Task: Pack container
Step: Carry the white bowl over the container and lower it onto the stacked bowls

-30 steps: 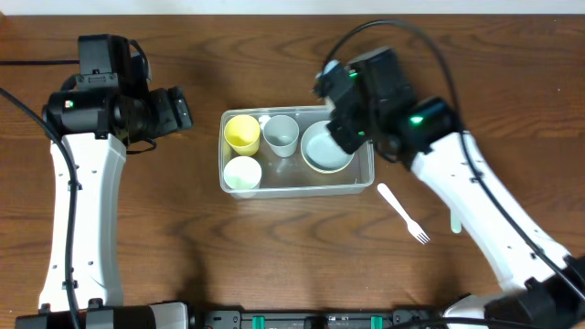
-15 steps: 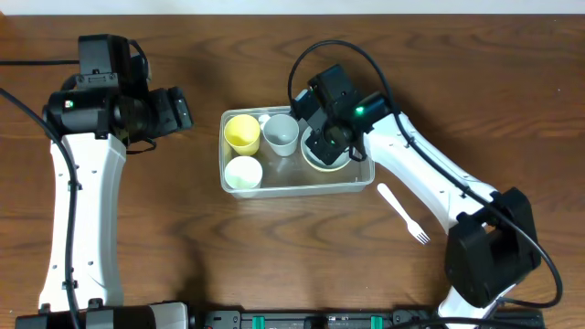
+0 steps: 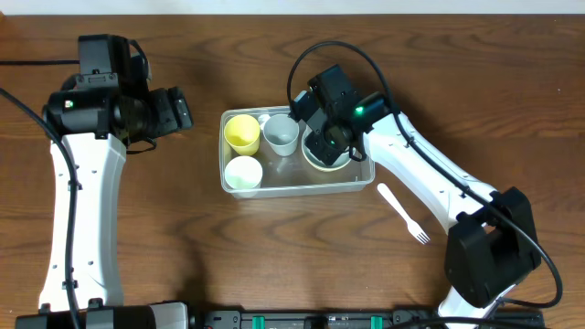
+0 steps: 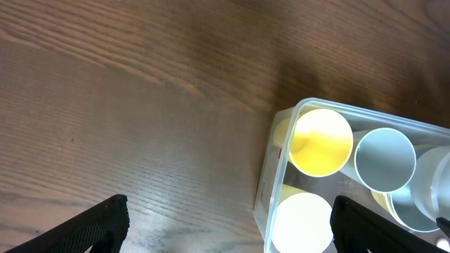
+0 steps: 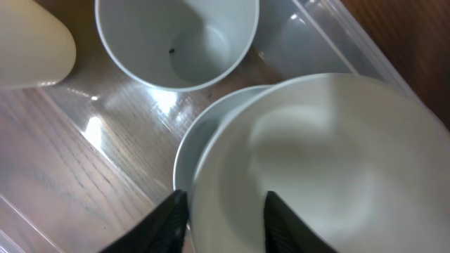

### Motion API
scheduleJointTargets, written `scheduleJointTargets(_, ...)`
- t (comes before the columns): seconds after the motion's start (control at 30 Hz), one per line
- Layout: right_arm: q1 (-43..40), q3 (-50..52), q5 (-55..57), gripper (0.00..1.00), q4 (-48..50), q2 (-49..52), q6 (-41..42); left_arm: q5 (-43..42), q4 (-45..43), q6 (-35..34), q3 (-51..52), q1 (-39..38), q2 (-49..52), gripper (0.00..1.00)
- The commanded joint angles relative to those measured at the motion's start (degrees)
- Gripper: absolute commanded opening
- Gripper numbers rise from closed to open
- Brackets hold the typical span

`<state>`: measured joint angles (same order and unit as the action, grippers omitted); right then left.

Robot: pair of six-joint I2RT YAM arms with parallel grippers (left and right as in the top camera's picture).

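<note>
The clear container [image 3: 302,190] stands mid-table. It holds a yellow cup [image 3: 241,132], a grey-white cup [image 3: 281,134], a pale cup [image 3: 242,173] and a light bowl at its right end. My right gripper [image 3: 322,144] is down in that right end. In the right wrist view my right gripper [image 5: 226,219] straddles the rim of a cream bowl [image 5: 330,154], one finger outside and one inside, the jaws open and the bowl on the light bowl [image 5: 184,151]. My left gripper [image 3: 179,110] is open and empty over the table left of the container [image 4: 271,176].
A white plastic fork [image 3: 402,213] lies on the wood right of the container's front corner. The right arm stretches from the front right across the table to the container. The container's wall [image 5: 337,35] runs close behind the bowls.
Over the last second my right arm swung left and came down into the container's right end with the cream bowl. It has held still for half a second. The left arm has not moved.
</note>
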<state>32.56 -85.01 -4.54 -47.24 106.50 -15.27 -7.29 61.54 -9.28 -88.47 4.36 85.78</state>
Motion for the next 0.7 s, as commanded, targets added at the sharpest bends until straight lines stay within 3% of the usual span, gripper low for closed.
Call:
scheduleJointTargets(0.0, 0.5, -0.4, -0.4, 0.38, 0.0, 0.3, -0.2, 0.5, 0.2, -0.9, 0.5, 0.1, 0.4, 0.91)
scheduleJointTargets(0.37, 0.5, -0.4, -0.4, 0.39, 0.8, 0.3, -0.2, 0.5, 0.2, -0.9, 0.5, 0.1, 0.4, 0.91)
scheduleJointTargets(0.43, 0.5, -0.4, -0.1, 0.36, 1.3, 0.3, -0.2, 0.5, 0.2, -0.9, 0.5, 0.1, 0.4, 0.91)
scheduleJointTargets(0.5, 0.4, -0.4, 1.5, 0.25, 1.9, 0.3, 0.4, 0.5, 0.2, -0.9, 0.5, 0.1, 0.4, 0.91)
scheduleJointTargets(0.67, -0.3, -0.4, 8.6, 0.26, 2.8, 0.3, 4.7, 0.5, 0.2, -0.9, 0.5, 0.1, 0.4, 0.91)
